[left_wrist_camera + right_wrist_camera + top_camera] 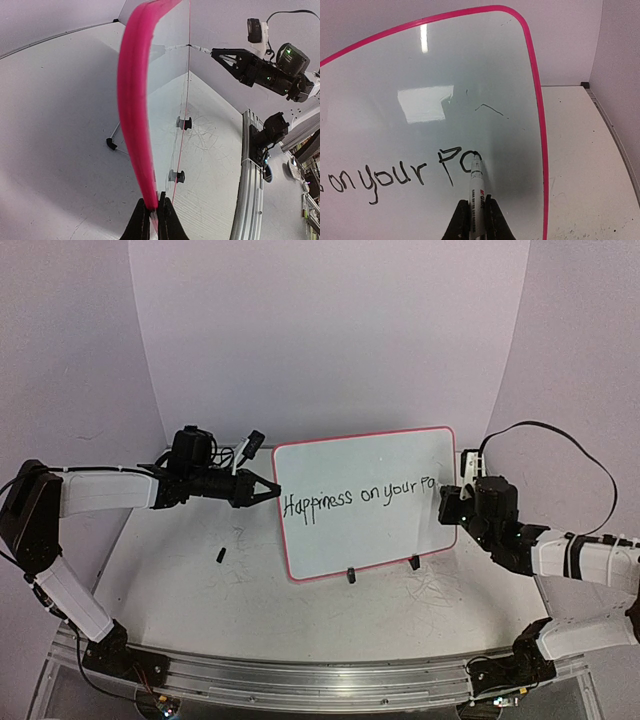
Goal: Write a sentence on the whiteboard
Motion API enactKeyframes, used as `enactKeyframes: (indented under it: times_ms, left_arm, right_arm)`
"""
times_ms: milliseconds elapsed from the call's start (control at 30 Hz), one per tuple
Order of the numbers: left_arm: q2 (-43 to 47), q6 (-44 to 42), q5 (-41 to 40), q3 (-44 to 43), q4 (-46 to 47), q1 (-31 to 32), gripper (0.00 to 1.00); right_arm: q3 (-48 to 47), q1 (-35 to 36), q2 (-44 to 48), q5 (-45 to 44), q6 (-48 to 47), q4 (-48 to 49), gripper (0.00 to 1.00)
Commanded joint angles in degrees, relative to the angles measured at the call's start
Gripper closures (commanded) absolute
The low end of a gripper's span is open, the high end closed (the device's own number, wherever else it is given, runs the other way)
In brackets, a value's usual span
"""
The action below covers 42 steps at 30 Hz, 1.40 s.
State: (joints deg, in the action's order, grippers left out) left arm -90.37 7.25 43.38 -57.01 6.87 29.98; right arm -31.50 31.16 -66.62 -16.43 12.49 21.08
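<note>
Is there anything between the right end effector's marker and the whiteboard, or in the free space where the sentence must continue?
Nothing visible. The marker in the right end effector touches the whiteboard at the last letter of the sentence. From there to the red rim the board is bare; a faint stroke lies higher up.

Soft, even light fills all views, tinting the walls [300,330] faintly violet. The whiteboard [485,65] carries a bright rectangular glare patch and a thin streak. Both wrist views bend straight edges; the overhead view looks slightly blurred.
</note>
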Motion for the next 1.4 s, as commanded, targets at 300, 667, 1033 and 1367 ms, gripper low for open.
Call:
enactKeyframes:
  times_ms: [300,667,1033,1367]
  left_arm:
    - [2.0,-3.1,1.9,-2.2,-1.7,1.2,1.0]
    - [1.9,-3.0,2.0,-2.2,-1.7,1.2,1.0]
    - [2.1,-3.1,1.8,-2.2,-1.7,1.3,1.0]
    - [2.3,-3.2,1.5,-2.1,-1.8,1.3,1.0]
  right_arm:
    - [-1.4,-0.3,0.4,0.5,0.5,-0.4,1.0]
    - [1.1,-0.3,2.6,0.0,2.0,-3.4,1.0]
    - [-0.7,-1.2,6.6,-1.8,-0.5,-3.1,1.0]
    - [-6.0,-3.5,1.6,2.6,-2.2,-0.1,1.0]
